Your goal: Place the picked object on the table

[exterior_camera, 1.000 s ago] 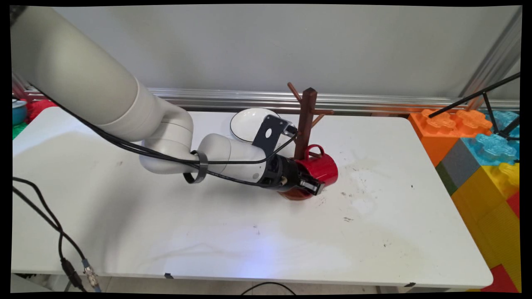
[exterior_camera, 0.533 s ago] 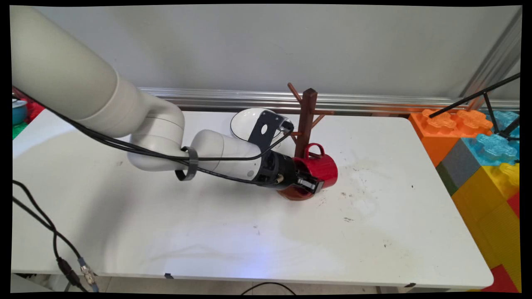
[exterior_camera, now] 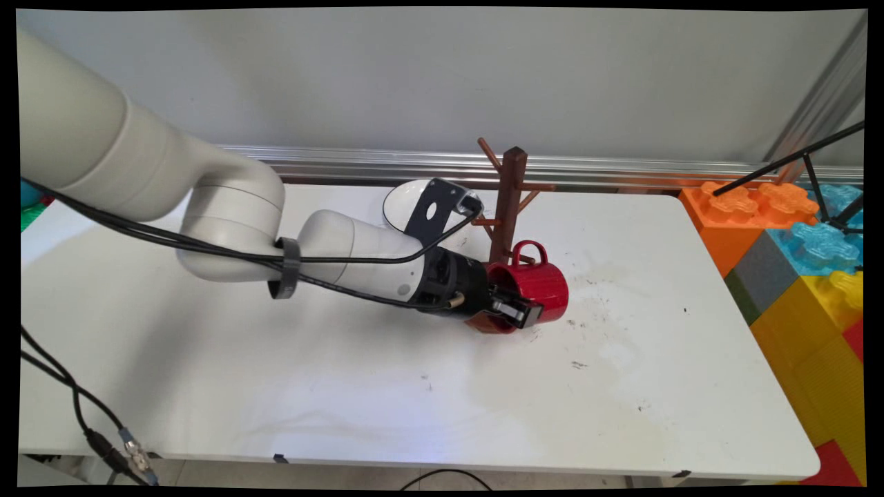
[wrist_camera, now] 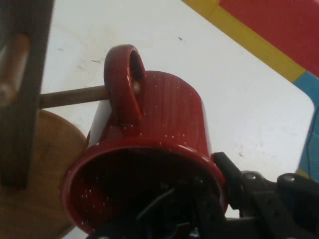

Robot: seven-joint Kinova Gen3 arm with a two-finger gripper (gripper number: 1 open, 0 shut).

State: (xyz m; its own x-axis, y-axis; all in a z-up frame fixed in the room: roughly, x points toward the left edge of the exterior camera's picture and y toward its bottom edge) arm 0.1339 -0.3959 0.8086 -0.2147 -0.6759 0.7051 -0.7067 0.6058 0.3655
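1. One thing is in my tool (exterior_camera: 514, 307): the red mug (exterior_camera: 542, 290). The tool is closed on the mug's rim wall, with one finger inside the mouth and the other on the outer side. Both views show this pinch.
2. The mug lies on its side with the mouth towards the wrist and the handle (wrist_camera: 124, 84) on top. It sits low, just beside the wooden mug tree (exterior_camera: 512, 200) and over the edge of the tree's round base (exterior_camera: 487, 323). I cannot tell whether its lower side touches the base or the worktop (exterior_camera: 345, 366).
3. In the hand view a lower peg (wrist_camera: 70, 97) reaches the handle, and its tip shows inside the loop. I judge they are touching or nearly so, so I treat this as the tight spot.
4. A rim pinch on glazed ceramic is a weak hold, I reckon, and any bump on the handle could twist the mug between the pads. I favour slow, small moves with the wrist angle fixed.
5. I watch the hand view for the peg and handle, and the main view for the gap to the upright post.
6. The white bowl (exterior_camera: 404, 200) sits behind the forearm and the toy blocks (exterior_camera: 794, 262) are well apart at the right. The cables along the arm concern me more.
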